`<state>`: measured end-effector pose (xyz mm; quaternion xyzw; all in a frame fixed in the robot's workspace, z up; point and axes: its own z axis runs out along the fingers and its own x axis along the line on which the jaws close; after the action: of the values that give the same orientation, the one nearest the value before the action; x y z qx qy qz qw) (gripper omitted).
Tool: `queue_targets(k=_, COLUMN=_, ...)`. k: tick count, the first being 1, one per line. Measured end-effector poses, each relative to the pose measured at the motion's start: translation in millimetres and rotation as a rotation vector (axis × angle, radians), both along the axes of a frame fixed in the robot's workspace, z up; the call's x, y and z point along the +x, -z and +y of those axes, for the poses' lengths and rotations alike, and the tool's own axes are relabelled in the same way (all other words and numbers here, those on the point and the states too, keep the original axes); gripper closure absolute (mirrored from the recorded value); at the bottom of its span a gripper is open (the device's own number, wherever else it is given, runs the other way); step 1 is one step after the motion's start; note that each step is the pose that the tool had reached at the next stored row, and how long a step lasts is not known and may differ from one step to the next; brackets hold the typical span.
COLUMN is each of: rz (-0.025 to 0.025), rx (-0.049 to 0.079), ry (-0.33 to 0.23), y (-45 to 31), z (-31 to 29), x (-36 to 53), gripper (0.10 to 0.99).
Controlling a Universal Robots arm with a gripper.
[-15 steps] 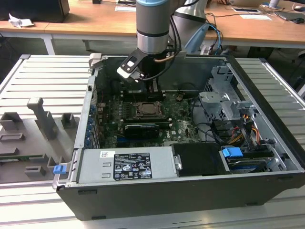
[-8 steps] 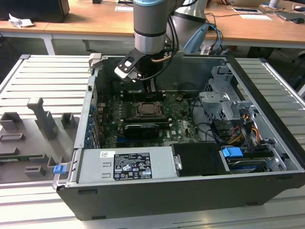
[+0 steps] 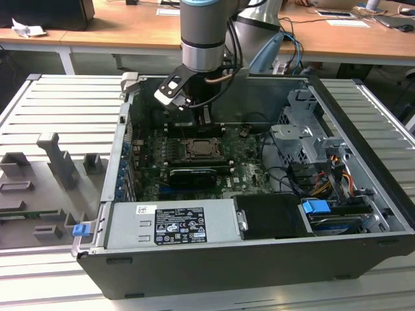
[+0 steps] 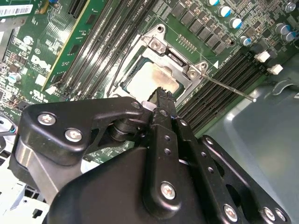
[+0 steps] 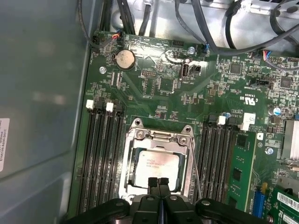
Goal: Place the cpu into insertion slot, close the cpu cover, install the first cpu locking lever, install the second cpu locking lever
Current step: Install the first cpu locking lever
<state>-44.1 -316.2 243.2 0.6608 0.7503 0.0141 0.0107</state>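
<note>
Step in hand: judging by the layout, closing the cpu cover and securing it with the first locking lever.
Cpu: the cpu (image 5: 157,164) lies flat inside the insertion slot (image 5: 124,179), pale face up. It sits near the middle of the motherboard (image 5: 159,84), between the two banks of memory slots (image 5: 100,154).
Cpu cover: the cpu cover (image 5: 160,138) appears to be folded down around the chip. Whether it is fully seated I cannot tell.
Lever: in the second wrist view a thin locking lever (image 4: 233,91) juts out from one corner of the socket, over the memory slots and toward the case wall. It looks free, not hooked.
Gripper: the gripper (image 5: 159,181) hangs just above the socket edge nearest the first wrist camera.
Fingers: pressed together with no gap, holding nothing, so they act as a single narrow pusher.
Contact: whether the tips touch the cover cannot be told.
Doing it well: push on the metal frame or the lever wire only, never on the chip's bare face.
Direction: I would drive the lever down and then sideways under its catch in one smooth arc, keeping the tips square to the wire so it cannot roll off.
Risk: a slip could send the tips into the memory slots or skew the cover.
Surroundings: the open computer case (image 3: 194,272) has walls near the arm, so approach steeply.
</note>
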Motion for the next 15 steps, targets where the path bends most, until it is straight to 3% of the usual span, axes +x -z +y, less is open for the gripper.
queue_targets(k=6, rz=0.0000, rx=0.000, ry=0.000, y=-4.1, z=0.0, x=0.0, gripper=0.980)
queue_targets(k=15, rz=0.0000, rx=0.000, ry=0.000, y=-21.3, z=0.0, x=0.0, gripper=0.980)
